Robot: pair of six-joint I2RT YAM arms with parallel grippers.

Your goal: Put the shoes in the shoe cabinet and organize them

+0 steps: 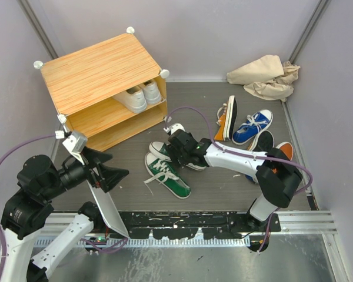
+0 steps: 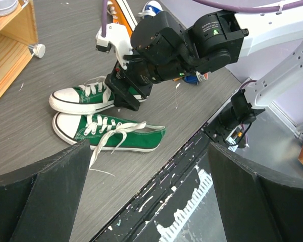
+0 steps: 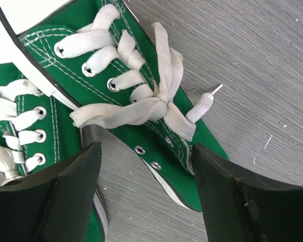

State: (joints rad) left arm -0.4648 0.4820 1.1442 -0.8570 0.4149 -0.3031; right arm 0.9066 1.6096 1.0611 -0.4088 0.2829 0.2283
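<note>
Two green shoes lie side by side on the grey floor, the near one (image 1: pixel 167 175) and the far one (image 1: pixel 157 150). My right gripper (image 1: pixel 176 153) hovers low over them. Its jaws stand open, one finger by each shoe, and grip nothing (image 3: pixel 146 156). White laces of the right-hand green shoe (image 3: pixel 156 116) spread just ahead of the fingers. The shoe cabinet (image 1: pixel 97 70) stands at the back left with a white pair (image 1: pixel 138 95) on its inner shelf. My left gripper (image 2: pixel 149 146) is open and empty near the table's front edge, looking at the green pair (image 2: pixel 111 133).
An orange shoe (image 1: pixel 226 117) stands on its side to the right, with blue shoes (image 1: pixel 253 126) and another orange shoe (image 1: pixel 285 150) beyond it. A beige cloth (image 1: pixel 265 76) lies in the back right corner. A pale grey door panel (image 1: pixel 103 205) hangs open beside my left arm.
</note>
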